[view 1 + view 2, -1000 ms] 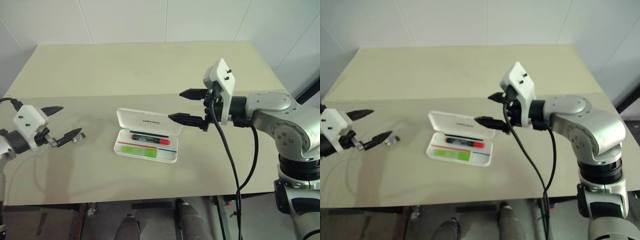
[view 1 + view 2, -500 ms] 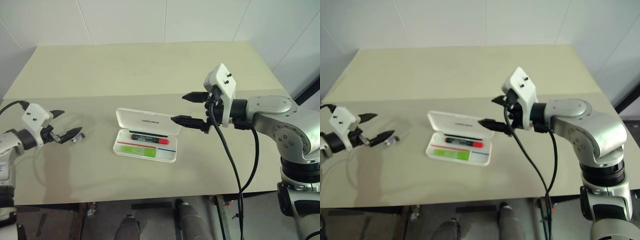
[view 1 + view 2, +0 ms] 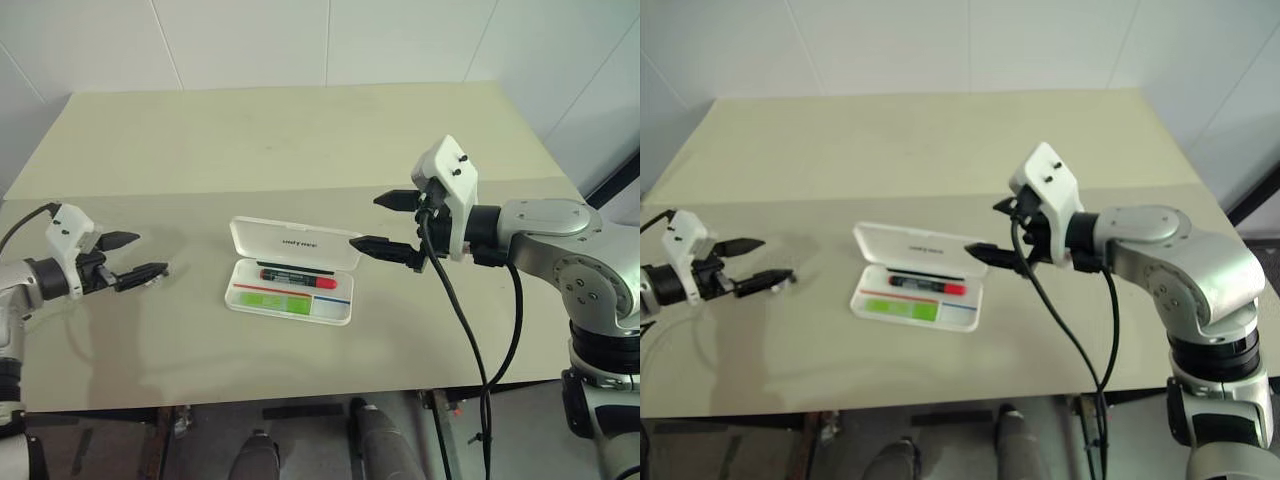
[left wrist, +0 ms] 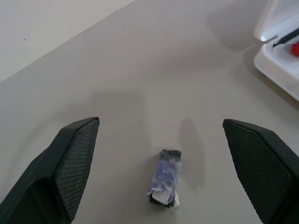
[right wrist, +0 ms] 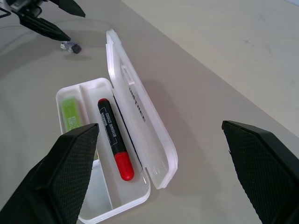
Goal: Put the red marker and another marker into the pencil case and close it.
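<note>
The flat white hard-plastic hinged pencil case (image 3: 292,272) lies open near the middle of the pale beige table (image 3: 300,140), its lid (image 3: 297,242) tilted up along the far edge at the tray's 12 o'clock side. Small dark lettering sits on the lid. Inside the tray, the slim black-barrelled marker with a bright red end (image 3: 297,277) lies lengthwise in the far compartment, its red end toward 3 o'clock. The short, chunky lime-green highlighter (image 3: 283,302) lies in the near compartment, at 6 o'clock from the red marker and parallel to it. Thin red and blue stripes run along the tray between them.

The right gripper (image 3: 392,222) hovers just past the case's 3 o'clock end, above the table, with its two black fingers spread wide and nothing between them; the lower finger's tip sits close over the lid's right corner, and whether it touches cannot be told. A black cable hangs from that wrist.

The left gripper (image 3: 130,256) is well apart from the case, out at its 9 o'clock side, low over the table. Its fingers (image 4: 74,161) stand wide and empty. A small crumpled scrap of bluish-white and dark material (image 4: 166,177) lies on the table between and just ahead of those fingertips, touching neither.
</note>
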Available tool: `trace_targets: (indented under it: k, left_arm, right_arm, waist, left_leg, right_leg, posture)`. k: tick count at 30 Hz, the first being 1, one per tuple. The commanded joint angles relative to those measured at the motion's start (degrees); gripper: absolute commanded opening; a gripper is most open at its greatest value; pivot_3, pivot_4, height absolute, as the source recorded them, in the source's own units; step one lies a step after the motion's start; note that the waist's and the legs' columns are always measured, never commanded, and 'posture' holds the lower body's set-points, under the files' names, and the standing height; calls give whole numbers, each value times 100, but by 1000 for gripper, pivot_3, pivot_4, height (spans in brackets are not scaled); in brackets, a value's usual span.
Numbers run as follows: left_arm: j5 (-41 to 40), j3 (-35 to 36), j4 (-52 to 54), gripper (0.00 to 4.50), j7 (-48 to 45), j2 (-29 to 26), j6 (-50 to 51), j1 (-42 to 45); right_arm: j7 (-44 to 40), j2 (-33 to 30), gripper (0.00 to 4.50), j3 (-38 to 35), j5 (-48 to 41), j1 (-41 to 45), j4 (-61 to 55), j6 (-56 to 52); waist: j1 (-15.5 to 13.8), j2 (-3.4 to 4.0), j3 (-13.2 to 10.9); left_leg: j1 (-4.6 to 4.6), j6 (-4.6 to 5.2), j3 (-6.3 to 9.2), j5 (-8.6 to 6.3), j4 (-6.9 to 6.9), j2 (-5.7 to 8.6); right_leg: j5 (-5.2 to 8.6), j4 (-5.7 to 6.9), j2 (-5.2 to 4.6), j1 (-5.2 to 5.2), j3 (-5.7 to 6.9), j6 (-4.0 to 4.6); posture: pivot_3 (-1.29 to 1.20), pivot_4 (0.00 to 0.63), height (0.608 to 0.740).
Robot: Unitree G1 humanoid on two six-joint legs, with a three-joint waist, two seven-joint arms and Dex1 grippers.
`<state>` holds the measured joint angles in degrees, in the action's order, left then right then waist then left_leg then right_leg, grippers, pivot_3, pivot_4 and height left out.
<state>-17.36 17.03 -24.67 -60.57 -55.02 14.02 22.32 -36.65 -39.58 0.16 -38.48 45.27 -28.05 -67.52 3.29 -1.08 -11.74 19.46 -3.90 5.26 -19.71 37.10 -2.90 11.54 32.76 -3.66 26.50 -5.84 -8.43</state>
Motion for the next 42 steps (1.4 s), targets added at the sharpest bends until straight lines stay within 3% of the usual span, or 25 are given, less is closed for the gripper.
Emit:
trace_targets:
  k: [1,9,19,30,32,42]
  left_arm:
    - [108,-49,-303,4500,-165,-183,-179,77]
    - [669,-667,-1180,4500,-488,-333,-672,390]
    - [1058,-1200,-2350,4500,-619,105,-1170,1343]
    - [1201,-1322,-2758,846,-595,421,-1285,1808]
    - [1167,-1285,-2773,363,-602,447,-1334,1839]
    - [1083,-1135,-2737,363,-211,575,-1689,2048]
  right_arm:
    - [80,-83,4462,-202,-78,6,-248,14]
    - [119,-127,4462,-189,-62,-22,-265,12]
    - [125,-137,4462,-128,-2,-9,-229,63]
    - [218,-172,4500,-260,-96,-89,-405,-61]
    - [238,-170,4500,-280,-105,-103,-430,-78]
    - [249,-202,4500,-268,-81,-103,-417,-29]
  waist:
    - [3,0,0]
    - [-3,-1,0]
    - [-21,-1,1]
    - [-97,-1,1]
    - [-98,-1,1]
    - [-169,-1,1]
  left_leg:
    - [-1,0,0,0,0,0]
    - [0,0,0,0,0,0]
    - [0,1,0,1,4,0]
    - [-10,5,1,4,14,1]
    - [-10,5,1,4,12,1]
    - [-8,4,3,4,14,1]
  right_leg:
    - [0,0,0,0,0,1]
    - [1,4,1,0,0,1]
    - [0,13,1,-1,0,1]
    - [1,25,2,-7,0,1]
    - [0,29,2,-7,0,1]
    - [0,28,2,-7,0,1]
  posture:
    - [0,150,740]
    - [0,150,740]
    - [0,150,740]
    - [0,150,740]
    - [0,150,740]
    - [0,150,740]
